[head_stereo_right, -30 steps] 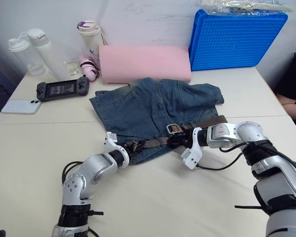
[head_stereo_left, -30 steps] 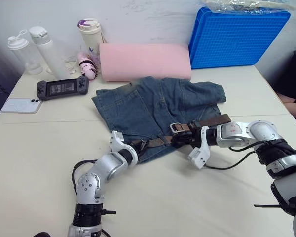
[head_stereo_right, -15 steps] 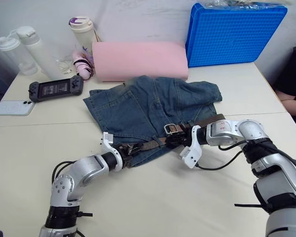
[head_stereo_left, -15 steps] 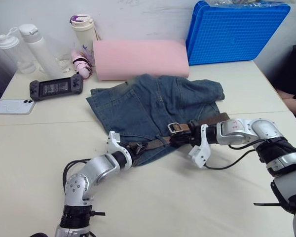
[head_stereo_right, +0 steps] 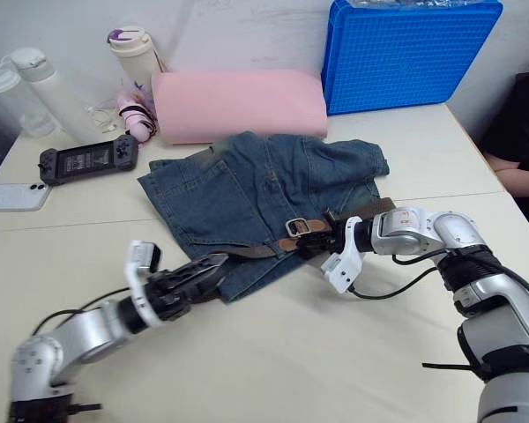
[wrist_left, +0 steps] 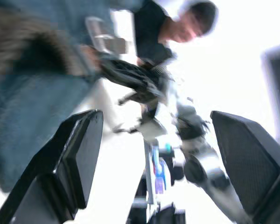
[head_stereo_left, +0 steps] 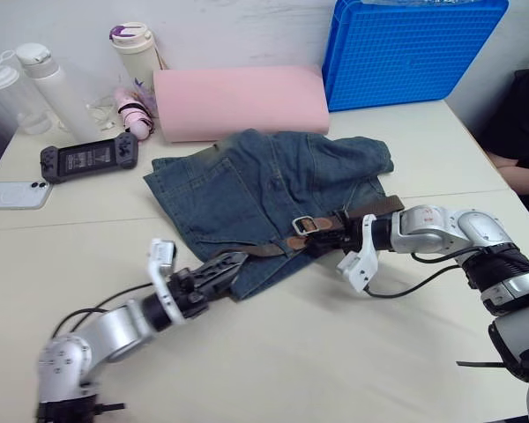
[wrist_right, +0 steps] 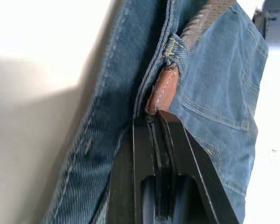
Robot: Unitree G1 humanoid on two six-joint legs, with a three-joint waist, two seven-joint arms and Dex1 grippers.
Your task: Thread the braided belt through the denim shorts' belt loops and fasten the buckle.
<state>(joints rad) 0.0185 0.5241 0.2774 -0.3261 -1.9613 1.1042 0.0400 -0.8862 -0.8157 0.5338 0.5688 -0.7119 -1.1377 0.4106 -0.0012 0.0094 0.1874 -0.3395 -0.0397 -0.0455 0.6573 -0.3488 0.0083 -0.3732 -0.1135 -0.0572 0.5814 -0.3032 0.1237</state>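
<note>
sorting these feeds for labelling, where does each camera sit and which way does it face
Left eye view: on the head, looking forward and down over the table at the denim shorts; both arms show, with the left claw and right claw.
Right eye view: the other eye, the same scene.
Left wrist view: along the open left claw's fingers, toward the right arm; denim beside them.
Right wrist view: along the shut right claw, at the braided belt on the waistband.
Shared: both wrist views show the shorts.
</note>
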